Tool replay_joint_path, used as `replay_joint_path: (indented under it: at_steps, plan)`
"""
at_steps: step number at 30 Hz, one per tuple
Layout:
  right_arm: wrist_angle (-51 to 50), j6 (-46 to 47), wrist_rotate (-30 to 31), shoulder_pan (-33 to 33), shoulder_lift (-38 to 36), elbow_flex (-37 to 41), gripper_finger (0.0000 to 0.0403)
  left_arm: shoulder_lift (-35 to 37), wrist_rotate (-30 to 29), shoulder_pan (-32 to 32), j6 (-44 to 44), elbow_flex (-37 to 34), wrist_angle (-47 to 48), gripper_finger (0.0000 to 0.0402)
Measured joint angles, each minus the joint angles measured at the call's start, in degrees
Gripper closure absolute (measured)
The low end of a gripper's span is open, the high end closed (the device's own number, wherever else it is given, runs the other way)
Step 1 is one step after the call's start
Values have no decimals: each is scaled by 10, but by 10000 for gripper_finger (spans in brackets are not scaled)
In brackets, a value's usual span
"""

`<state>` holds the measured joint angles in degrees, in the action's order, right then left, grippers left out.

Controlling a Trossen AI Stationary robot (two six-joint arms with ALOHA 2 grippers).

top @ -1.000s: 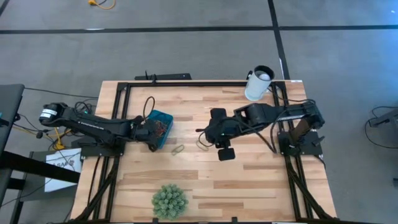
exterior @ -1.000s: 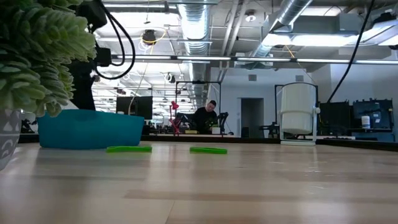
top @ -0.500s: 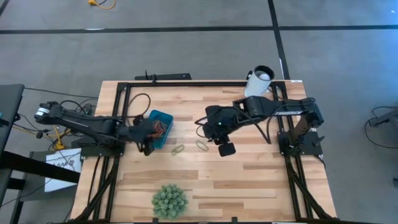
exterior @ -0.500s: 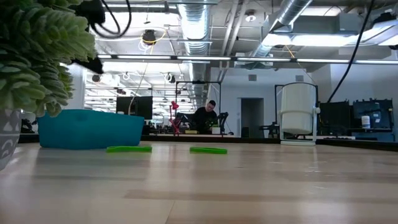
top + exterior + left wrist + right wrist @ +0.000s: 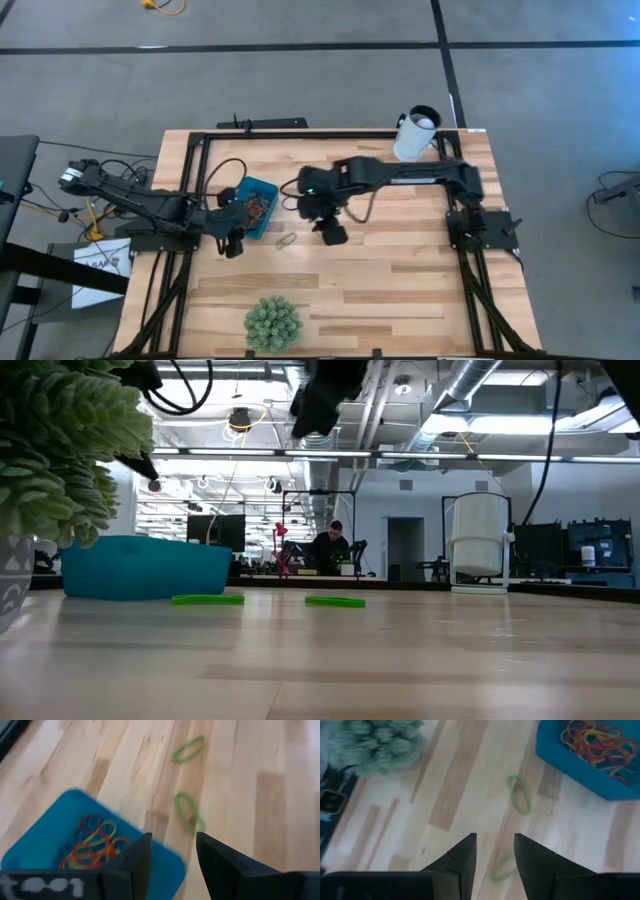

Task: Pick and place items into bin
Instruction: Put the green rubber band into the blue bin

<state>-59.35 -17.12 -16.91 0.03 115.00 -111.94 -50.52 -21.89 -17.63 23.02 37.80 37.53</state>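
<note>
The teal bin sits left of the table's middle and holds a tangle of red, orange and yellow bands. Two green bands lie flat on the wood to its near right: one in the open, the other just below my right gripper. That gripper hangs open above the table, pointing steeply down, touching nothing. My left gripper hovers open at the bin's near-left corner, also empty.
A potted green succulent stands at the near edge. A white cup is at the far right. Black frame rails run along the far and side edges. Bare wood lies to the right of the bands.
My right gripper has swung toward the table's left and come down, ending over the right-hand green band. My left gripper has risen from the bin and drawn back toward the near-left. Both green bands and the bin have stayed put.
</note>
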Motion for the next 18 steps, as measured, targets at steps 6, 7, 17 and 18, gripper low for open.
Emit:
replay_joint_path:
  at_steps: [6,7,17,18]
  plan:
    - [12,-3,-20,-5,72,0,278,-5,-10,0,12,0,78,258]
    - [23,0,-24,-6,79,0,278,-5,-19,0,13,0,85,258]
    - [124,21,-44,4,89,0,278,-5,-65,0,48,0,90,258]
    - [133,22,-45,8,87,0,278,-5,-68,0,57,0,89,258]
